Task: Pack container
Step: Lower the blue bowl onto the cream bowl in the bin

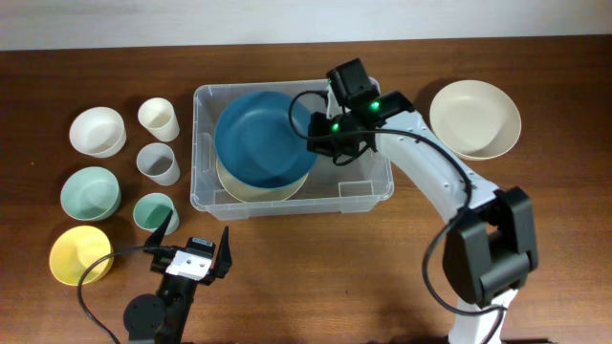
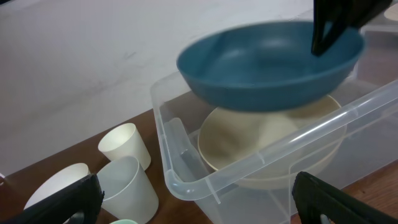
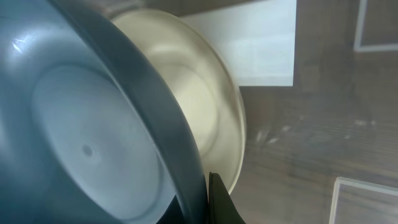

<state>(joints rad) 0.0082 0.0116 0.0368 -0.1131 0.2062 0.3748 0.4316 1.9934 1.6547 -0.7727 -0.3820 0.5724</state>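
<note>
The clear plastic container [image 1: 367,187] stands mid-table with a cream bowl [image 1: 251,187] lying in it. A blue bowl [image 1: 262,139] hangs tilted just above the cream one, and my right gripper [image 1: 316,133] is shut on its right rim. In the right wrist view the blue bowl [image 3: 93,137] fills the left, pinched by the gripper [image 3: 208,200], with the cream bowl [image 3: 205,106] and the container's white label [image 3: 261,43] behind it. My left gripper [image 1: 196,245] stands open near the front edge, holding nothing. It faces the container's corner [image 2: 186,180] and the blue bowl [image 2: 267,62].
Left of the container stand a white bowl [image 1: 98,130], a white cup [image 1: 158,118], a grey cup [image 1: 158,163], a green bowl [image 1: 91,193], a green cup [image 1: 154,212] and a yellow bowl [image 1: 80,254]. A large cream bowl [image 1: 475,118] sits at the right.
</note>
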